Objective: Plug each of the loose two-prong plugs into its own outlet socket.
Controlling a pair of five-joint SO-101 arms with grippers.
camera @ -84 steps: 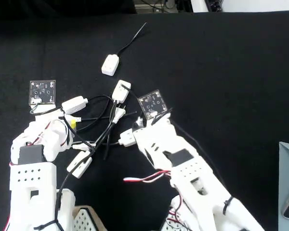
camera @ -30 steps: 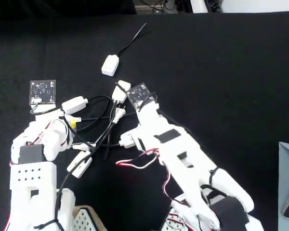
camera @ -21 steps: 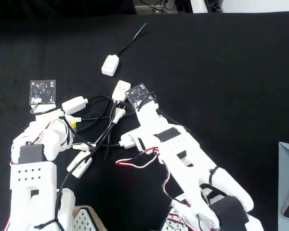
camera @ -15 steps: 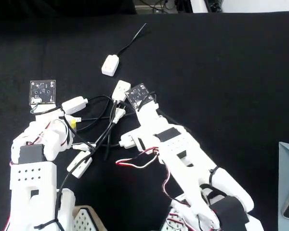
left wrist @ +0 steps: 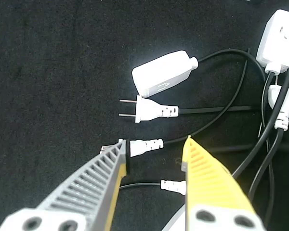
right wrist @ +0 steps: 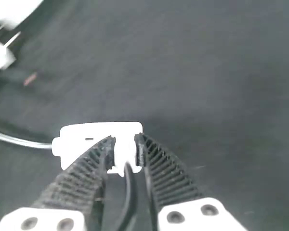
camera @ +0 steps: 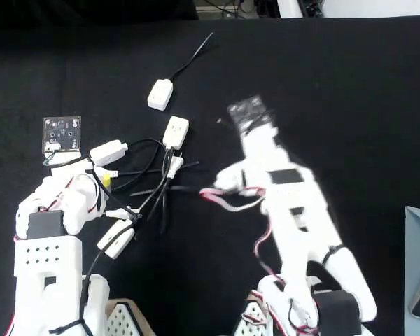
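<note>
We grip one plug and straddle another.
Our right gripper (right wrist: pixel 124 144) pinches narrowly on a white plug (right wrist: pixel 94 144). Our left gripper (left wrist: pixel 155 143) gapes wide around a two-prong plug (left wrist: pixel 143 146) on the black table (camera: pixel 350 105), with an outlet socket (camera: pixel 108 151) at twelve o'clock.

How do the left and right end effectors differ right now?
The left end effector is open over a white plug on the table, gripping nothing; the right end effector is shut on a white connector. Left fingers are grey and yellow; right ones black. Both have ribbed fingers.
</note>
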